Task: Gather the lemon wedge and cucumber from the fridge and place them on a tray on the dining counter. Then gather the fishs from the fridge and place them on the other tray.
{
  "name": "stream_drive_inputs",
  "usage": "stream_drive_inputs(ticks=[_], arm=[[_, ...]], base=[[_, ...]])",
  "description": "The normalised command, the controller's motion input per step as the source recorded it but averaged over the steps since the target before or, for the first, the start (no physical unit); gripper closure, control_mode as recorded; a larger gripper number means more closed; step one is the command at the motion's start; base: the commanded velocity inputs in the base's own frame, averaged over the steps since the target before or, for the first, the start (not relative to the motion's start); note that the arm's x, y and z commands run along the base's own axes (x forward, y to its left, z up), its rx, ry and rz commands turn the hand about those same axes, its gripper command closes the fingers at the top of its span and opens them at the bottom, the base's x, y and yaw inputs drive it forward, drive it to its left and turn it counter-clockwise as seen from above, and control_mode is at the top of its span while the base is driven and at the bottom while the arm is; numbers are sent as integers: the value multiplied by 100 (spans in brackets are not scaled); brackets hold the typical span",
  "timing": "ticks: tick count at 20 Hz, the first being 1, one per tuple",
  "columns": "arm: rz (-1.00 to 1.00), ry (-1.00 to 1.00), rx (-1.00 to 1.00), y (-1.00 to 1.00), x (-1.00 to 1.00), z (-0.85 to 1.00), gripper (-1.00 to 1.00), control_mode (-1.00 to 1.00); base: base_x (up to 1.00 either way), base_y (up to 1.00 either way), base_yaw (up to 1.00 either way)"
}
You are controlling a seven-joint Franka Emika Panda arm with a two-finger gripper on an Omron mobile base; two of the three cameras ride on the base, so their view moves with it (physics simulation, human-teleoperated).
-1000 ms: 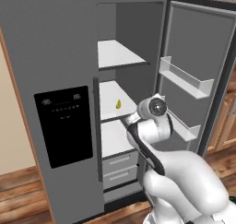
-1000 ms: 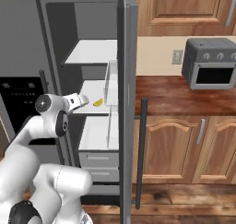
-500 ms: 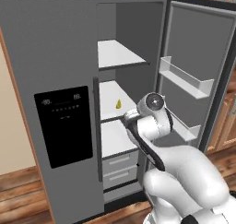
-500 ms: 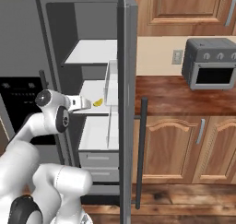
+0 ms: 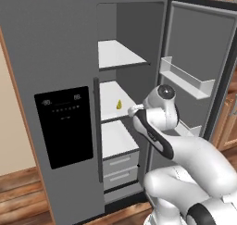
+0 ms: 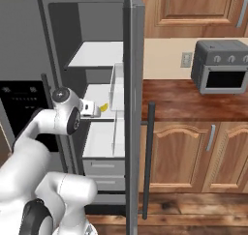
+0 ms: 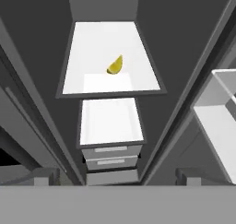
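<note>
One lemon wedge (image 7: 115, 65) lies mid-shelf in the fridge (image 5: 55, 57), long axis slanted, tip toward the back wall; my jaws gape fully, empty

The arm's wrist is being carried a little further toward the open fridge (image 5: 134, 48), and the tool (image 6: 95, 109) is being brought nearer the lemon wedge (image 6: 103, 107) on the middle shelf (image 7: 110, 82), with its jaws spread wide and nothing between them.

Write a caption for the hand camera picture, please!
Open tool looks into the fridge at a lemon wedge on a white shelf.
</note>
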Motion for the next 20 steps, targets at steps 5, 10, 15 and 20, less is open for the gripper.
stream_drive_inputs(ticks=[5, 10, 15, 20], arm=[[-1, 15, 0, 0, 24, -2, -100, -100], [-1, 4, 0, 0, 26, -18, -100, -100], [-4, 0, 0, 9, 24, -38, -100, -100], [-4, 0, 0, 4, 23, -25, -100, -100]], base=[[0, 0, 0], [0, 0, 0], [0, 0, 0], [0, 0, 0]])
